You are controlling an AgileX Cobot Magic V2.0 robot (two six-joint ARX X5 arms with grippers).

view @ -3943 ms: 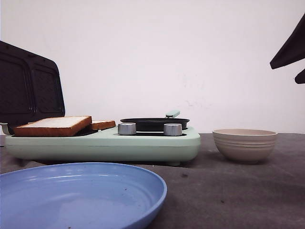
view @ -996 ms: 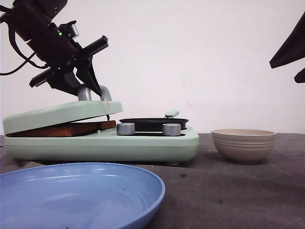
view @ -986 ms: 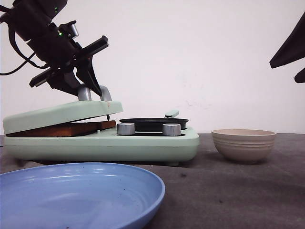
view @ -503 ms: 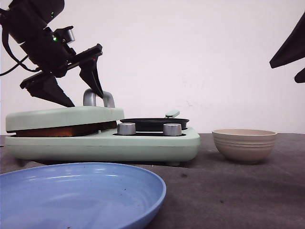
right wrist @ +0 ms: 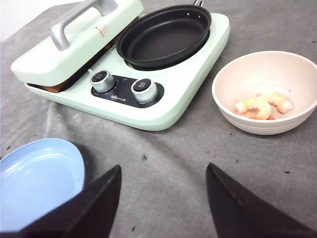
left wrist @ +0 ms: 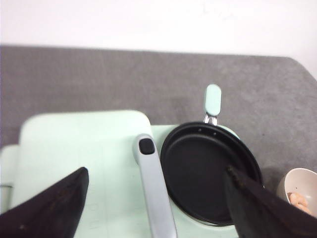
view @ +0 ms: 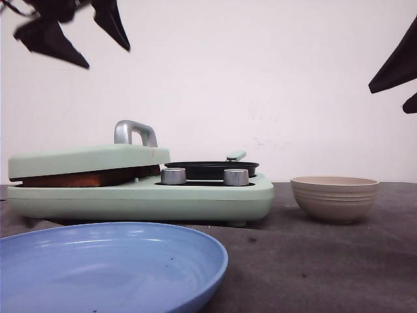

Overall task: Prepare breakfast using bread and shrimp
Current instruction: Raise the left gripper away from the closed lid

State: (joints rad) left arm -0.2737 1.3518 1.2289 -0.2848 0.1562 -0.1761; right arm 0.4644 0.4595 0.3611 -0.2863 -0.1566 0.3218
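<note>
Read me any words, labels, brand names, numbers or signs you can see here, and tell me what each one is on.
Nothing here is legible.
Small pale print on the black control panel below the two silver knobs of the mint-green breakfast maker: too small and blurred to read.
Small orange-red triangle mark on the mint-green hinged lid: a sign only, with no readable text.

Plain white wall (view: 273,78) filling the upper frame, dark grey cloth-covered bench (view: 313,261) across the bottom, soft even light
</note>
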